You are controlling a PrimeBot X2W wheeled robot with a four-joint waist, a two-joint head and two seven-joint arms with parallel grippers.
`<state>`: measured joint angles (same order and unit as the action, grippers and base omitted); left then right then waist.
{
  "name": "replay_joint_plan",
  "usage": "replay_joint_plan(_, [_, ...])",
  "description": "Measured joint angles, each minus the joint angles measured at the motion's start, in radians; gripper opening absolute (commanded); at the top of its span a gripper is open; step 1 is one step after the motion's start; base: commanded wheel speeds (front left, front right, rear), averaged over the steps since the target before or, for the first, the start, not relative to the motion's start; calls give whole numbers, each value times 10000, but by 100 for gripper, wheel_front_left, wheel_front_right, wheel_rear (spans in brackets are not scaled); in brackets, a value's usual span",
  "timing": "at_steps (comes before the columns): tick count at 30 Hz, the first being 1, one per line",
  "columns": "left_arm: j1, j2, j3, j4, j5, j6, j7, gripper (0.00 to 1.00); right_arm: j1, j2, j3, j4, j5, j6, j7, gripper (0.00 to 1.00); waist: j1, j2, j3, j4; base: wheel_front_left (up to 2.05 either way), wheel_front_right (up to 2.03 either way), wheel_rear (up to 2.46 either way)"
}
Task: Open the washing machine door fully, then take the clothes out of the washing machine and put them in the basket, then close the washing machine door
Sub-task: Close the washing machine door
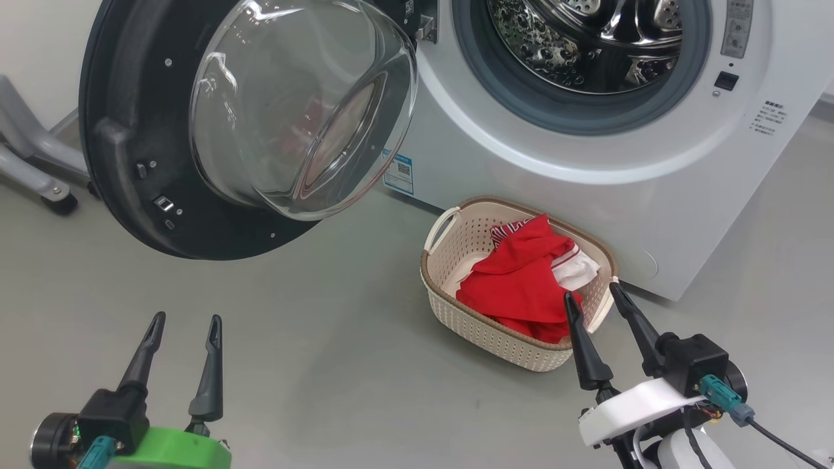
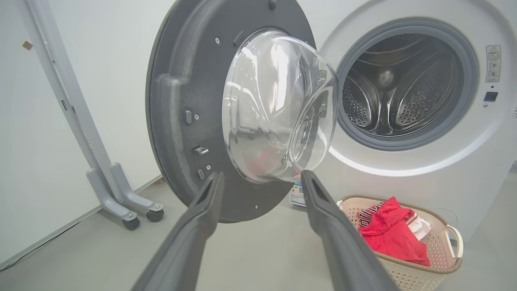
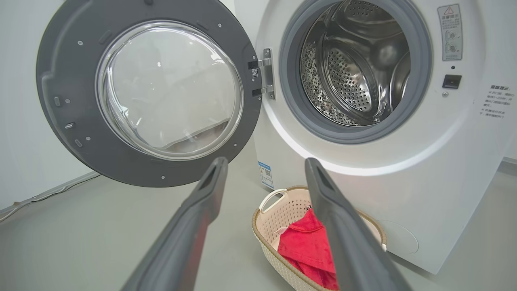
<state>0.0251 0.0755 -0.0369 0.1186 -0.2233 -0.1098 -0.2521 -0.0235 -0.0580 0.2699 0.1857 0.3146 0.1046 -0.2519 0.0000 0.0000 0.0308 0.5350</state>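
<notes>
Head view. The washing machine door (image 1: 130, 143) stands swung wide to the left of the washing machine (image 1: 586, 169), inner face and glass bowl (image 1: 300, 111) turned toward the camera. The steel drum (image 1: 586, 39) is exposed inside the grey gasket (image 1: 586, 117). The basket (image 1: 482, 332) sits on the grey floor (image 1: 326, 339), just in front of the machine's lower front panel, below the drum opening. The clothes (image 1: 521, 280) lie inside it, red heap with white trim, piled toward its right end. The left gripper (image 1: 187, 318) is at lower left over bare floor, jaws spread, gripping nothing. The right gripper (image 1: 592, 292) is at lower right, jaws spread, nothing between them, tips by the basket's near right rim; contact cannot be told.

Left wrist view. Both fingers are spread wide and point at the door's inner face. The basket with the clothes is at lower right. A grey wheeled stand (image 2: 121, 202) is by the wall at left.

Right wrist view. The fingers are wide apart with an empty gap. The basket is low between them, and the right finger crosses the red fabric in the picture. Door at left, drum at upper right, blue sticker (image 3: 265, 174) on the machine's front above the basket.
</notes>
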Motion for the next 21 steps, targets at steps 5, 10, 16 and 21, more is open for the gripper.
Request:
replay_joint_plan(5, [66,-15,104,-65,-12,6,0,100,-208,-4,84,171,-4,31,0,100,0,0,129,58,0,0,0])
replay_joint_plan(10, [80,-23,167,-140,-12,6,0,100,-296,-4,142,265,-4,75,0,100,0,0,170,72,0,0,0])
replay_joint_plan(16, [160,-46,330,-267,-13,82,0,100,-363,-8,194,439,-2,77,0,100,0,0,192,80,0,0,0])
replay_joint_plan(21, [176,-86,362,-336,-17,82,0,100,-512,-35,222,514,0,86,0,100,0,0,184,78,0,0,0])
